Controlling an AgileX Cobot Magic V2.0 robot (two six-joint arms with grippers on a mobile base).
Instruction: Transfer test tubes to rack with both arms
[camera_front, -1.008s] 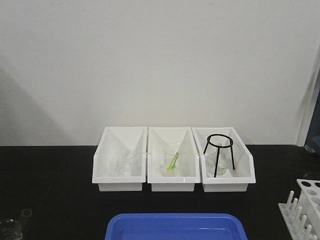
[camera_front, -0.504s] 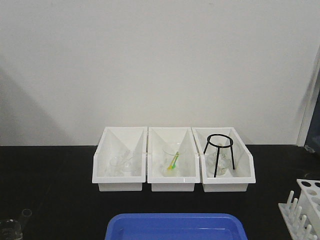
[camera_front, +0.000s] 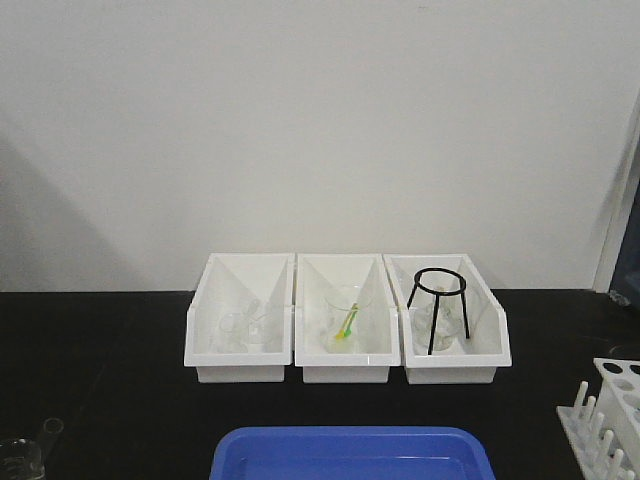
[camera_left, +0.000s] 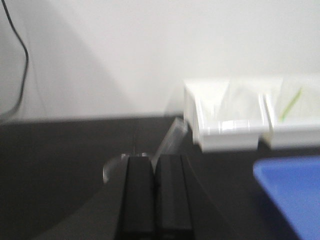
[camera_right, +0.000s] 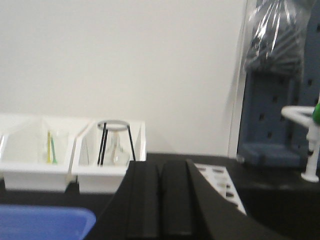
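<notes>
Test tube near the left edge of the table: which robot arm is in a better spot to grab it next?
Left. The left gripper points straight at the test tube, just ahead of its fingertips. The right gripper is over beside the rack, on the other side of the blue tray.

Table layout, front edge to back

Three bins were set side by side in a row towards the back edge of the table, before the wall: the left bin, the middle bin and the right bin. A beaker was kept in the left bin, thin sticks were leaned in the middle bin, and a tripod stand was stood in the right bin. A tray was placed at the middle of the front edge, before the middle bin and apart from the row. The rack was placed at the front right corner, right of the tray. At the front left corner a test tube was leaned beside a glass vessel.
</notes>
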